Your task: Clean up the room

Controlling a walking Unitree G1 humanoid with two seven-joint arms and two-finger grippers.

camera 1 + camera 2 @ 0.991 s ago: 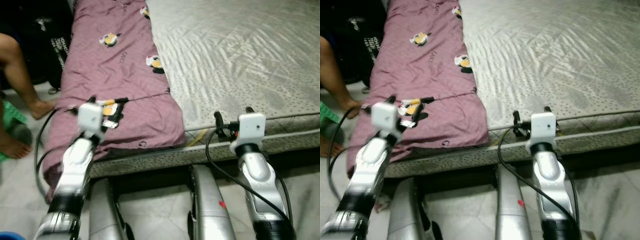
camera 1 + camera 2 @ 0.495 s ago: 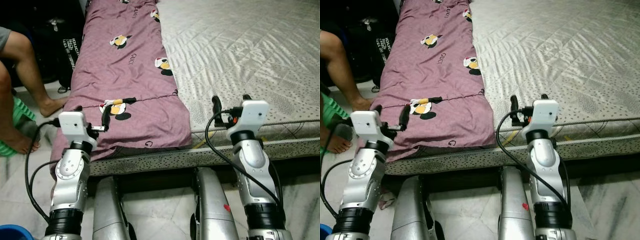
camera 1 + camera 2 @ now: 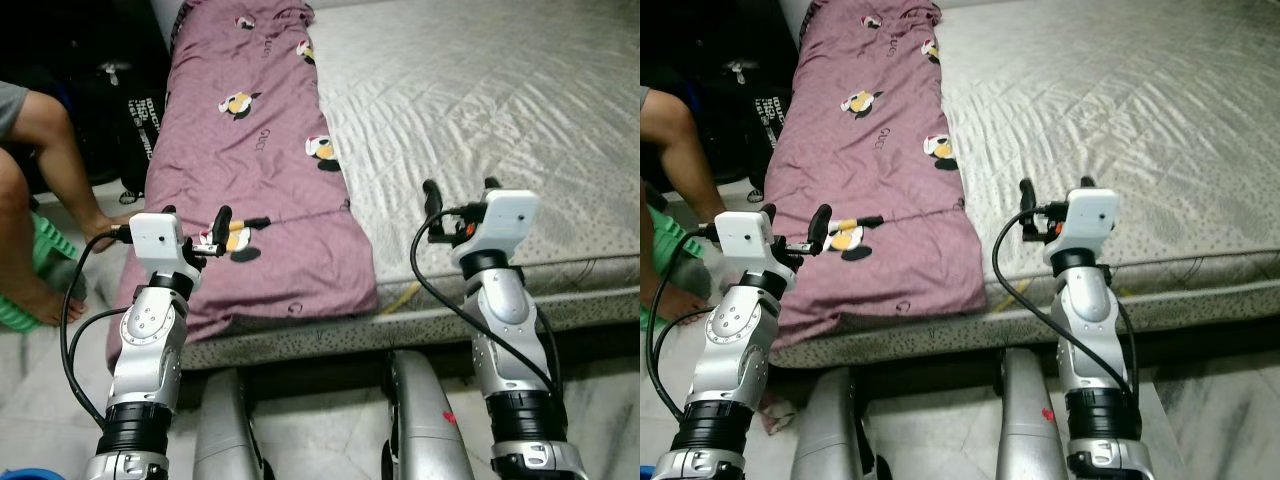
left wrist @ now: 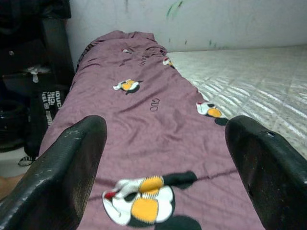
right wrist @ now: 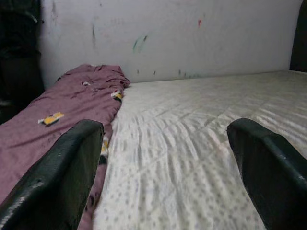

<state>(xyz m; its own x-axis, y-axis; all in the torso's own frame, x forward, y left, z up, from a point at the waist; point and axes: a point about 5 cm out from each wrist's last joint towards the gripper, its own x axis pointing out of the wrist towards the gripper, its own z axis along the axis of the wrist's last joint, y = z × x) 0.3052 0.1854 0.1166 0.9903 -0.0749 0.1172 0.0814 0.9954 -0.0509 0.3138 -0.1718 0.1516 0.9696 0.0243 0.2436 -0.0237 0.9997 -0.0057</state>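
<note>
1. I'm facing a bed (image 3: 520, 90) with a pale quilted mattress; a purple blanket (image 3: 250, 150) with cartoon penguin prints lies lengthwise along its left side, its near end drooping over the mattress edge.
2. My left gripper (image 3: 195, 222) hovers above the blanket's near end, beside a penguin print; its fingers (image 4: 72, 167) are spread wide and hold nothing.
3. My right gripper (image 3: 458, 192) hangs over the bare mattress near the front edge, to the right of the blanket; its fingers (image 5: 67, 172) are also parted and empty.
4. A person's bare legs (image 3: 50, 170) show at the far left, feet on the floor beside the bed; dark bags (image 3: 120, 90) sit behind them.
5. A white wall (image 5: 168, 33) rises at the head of the bed; something blue (image 3: 20, 474) peeks in at the lower left corner, too little to identify.
</note>
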